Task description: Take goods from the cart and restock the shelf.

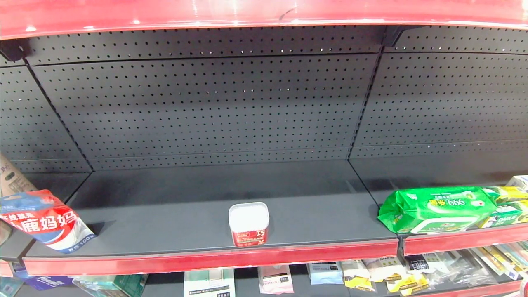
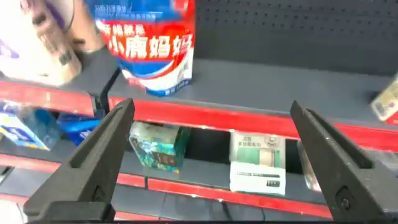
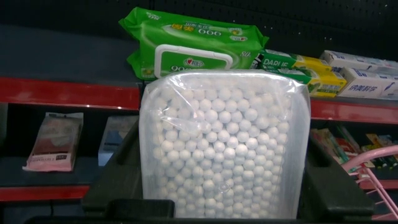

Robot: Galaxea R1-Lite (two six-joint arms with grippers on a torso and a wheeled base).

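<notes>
1. So, the clear cotton swab box (image 3: 224, 118) is clamped between the right gripper (image 3: 225, 155), one finger (image 3: 115, 180) on each side wall, with the white swab tips facing the wrist. The side grip probably lets it go down upright.
2. The box is not on the shelf yet. It is held out in front of the red shelf lip (image 3: 62, 93), facing the green wet wipes pack (image 3: 193, 46).
3. A swab tub (image 1: 248, 224) that looks like the same product stands upright near the front edge of the dark middle shelf (image 1: 198, 194). It looks like the start of a row, so the held box likely goes beside it.
4. The left gripper (image 2: 211, 107) is spread wide with nothing in it, low in front of the shelf edge and just below the red-white-blue pouch (image 2: 152, 46). My guess is it is kept free for the next pick.
5. The pouch leans at the left end of the shelf and the wipes lie flat in the right bay, so the bare middle is the obvious gap.
6. Small packets (image 1: 275, 279) sit on the shelf below.
7. Risk: the plastic walls are smooth, so the box could slip or tip on release.
</notes>
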